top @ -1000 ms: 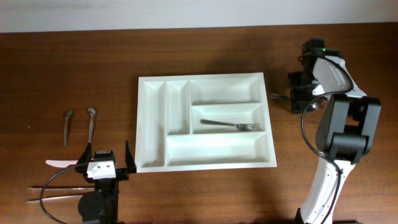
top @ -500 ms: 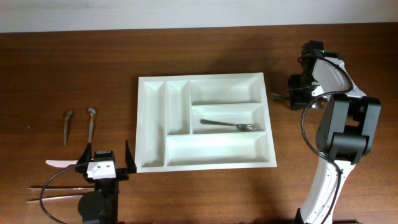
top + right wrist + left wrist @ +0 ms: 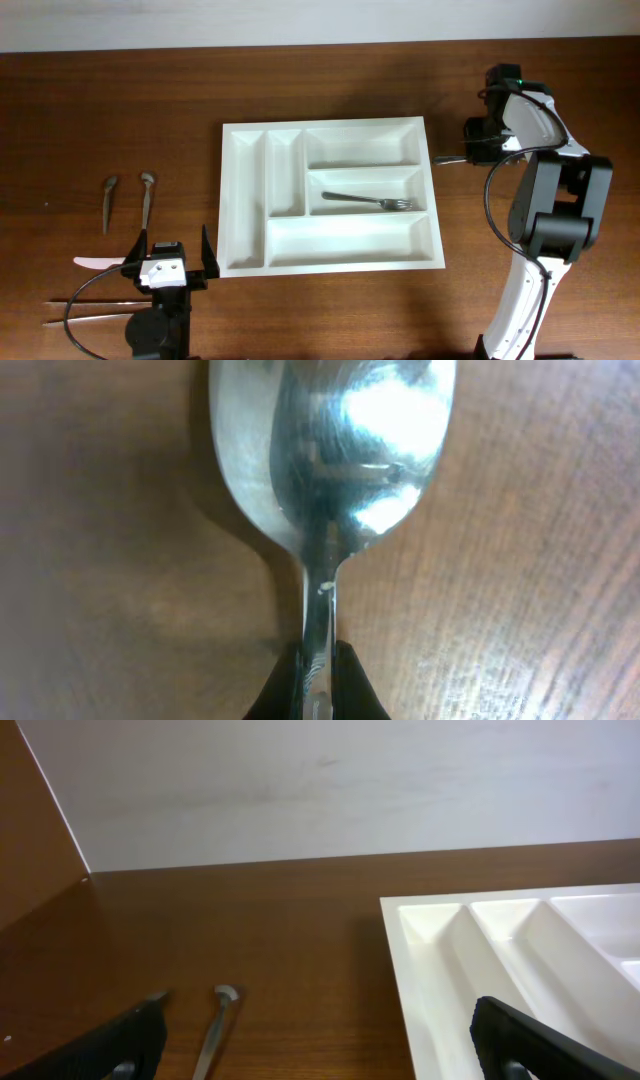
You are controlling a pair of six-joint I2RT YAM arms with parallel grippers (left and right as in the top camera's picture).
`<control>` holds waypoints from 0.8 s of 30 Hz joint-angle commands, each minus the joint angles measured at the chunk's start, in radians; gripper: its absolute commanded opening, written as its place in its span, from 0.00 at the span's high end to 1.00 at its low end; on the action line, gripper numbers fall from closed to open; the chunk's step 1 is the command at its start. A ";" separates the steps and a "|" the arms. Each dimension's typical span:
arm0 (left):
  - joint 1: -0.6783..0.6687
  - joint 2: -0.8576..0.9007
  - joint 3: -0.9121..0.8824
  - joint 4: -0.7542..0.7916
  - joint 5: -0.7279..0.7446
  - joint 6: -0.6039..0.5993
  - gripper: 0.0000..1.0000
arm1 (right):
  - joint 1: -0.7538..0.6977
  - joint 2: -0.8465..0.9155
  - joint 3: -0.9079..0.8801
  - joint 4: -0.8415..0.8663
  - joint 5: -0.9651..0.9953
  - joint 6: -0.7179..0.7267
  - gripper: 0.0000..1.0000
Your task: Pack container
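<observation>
A: "Steel spoon [image 3: 330,450], pinched at its neck by the right gripper [image 3: 318,682], jaws almost closed on it. It seems just above the wood, but I cannot be sure."

B: "Then keep it level and carry it toward the container [image 3: 330,267], mid-table, where a fork [image 3: 372,200] lies in the middle wide compartment."

A: "The left gripper [image 3: 173,252] stands wide open, empty. Around is the brown wooden table [image 3: 100,100], with a pale wall [image 3: 300,790] behind."

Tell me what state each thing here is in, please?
tray, one of five sections filled, four empty.
fork, lying flat in the middle wide section.
spoon, pinched at its neck, right of the tray.
right gripper, shut on the spoon.
left gripper, open, holding nothing.
</observation>
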 commanded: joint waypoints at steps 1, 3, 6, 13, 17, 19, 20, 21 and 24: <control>-0.005 -0.008 -0.006 0.000 -0.003 -0.006 0.01 | 0.006 0.007 0.106 -0.017 0.019 -0.107 0.96; -0.005 -0.008 -0.006 0.000 -0.004 -0.006 0.01 | 0.010 0.007 0.178 -0.052 0.019 -0.107 0.96; -0.005 -0.008 -0.006 0.000 -0.004 -0.006 0.01 | 0.019 0.006 0.299 -0.104 0.008 -0.107 0.96; -0.005 -0.008 -0.006 0.000 -0.004 -0.006 0.01 | 0.106 0.006 0.519 -0.265 -0.003 0.018 0.96; -0.005 -0.008 -0.006 0.000 -0.004 -0.006 0.01 | 0.182 0.006 0.540 -0.304 -0.066 0.110 0.96; -0.005 -0.008 -0.006 0.000 -0.004 -0.006 0.01 | 0.225 0.007 0.537 -0.332 -0.075 0.169 0.96; -0.005 -0.008 -0.006 0.000 -0.004 -0.006 0.01 | 0.247 0.007 0.536 -0.348 -0.074 0.207 0.96; -0.005 -0.008 -0.006 0.000 -0.004 -0.006 0.01 | 0.273 0.007 0.536 -0.359 -0.075 0.243 0.96; -0.005 -0.008 -0.006 0.000 -0.003 -0.006 0.01 | 0.337 0.007 0.536 -0.364 -0.066 0.296 0.96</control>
